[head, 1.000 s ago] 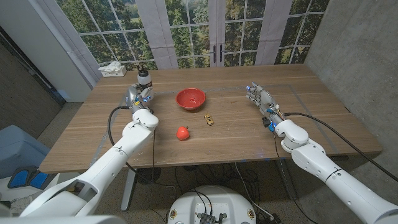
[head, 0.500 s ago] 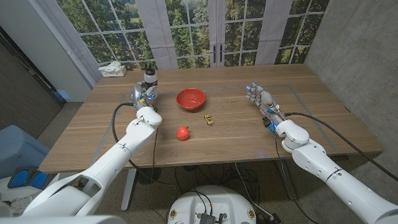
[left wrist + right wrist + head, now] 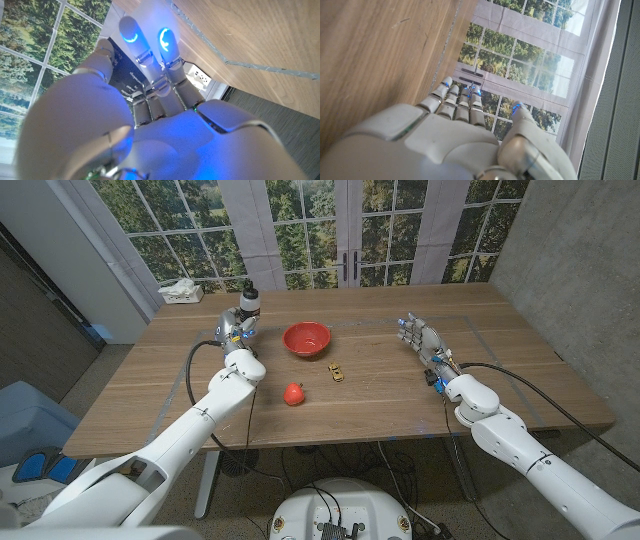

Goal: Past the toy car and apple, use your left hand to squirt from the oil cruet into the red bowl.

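**Oil cruet in hand, left of the bowl**

Left robot hand (image 3: 236,332) gripped the dark-capped oil cruet (image 3: 249,301) left of the glossy round red bowl (image 3: 306,338). Red apple (image 3: 293,393) and small yellow toy car (image 3: 337,371) sat nearer on the wood-grain table (image 3: 400,395). Right robot hand (image 3: 418,337) held nothing, fingers loose.

The left hand (image 3: 236,335) covered the lower body of the oil cruet (image 3: 249,300); its dark cap, neck and white upper body showed. The toy car (image 3: 337,371) was too small for detail.
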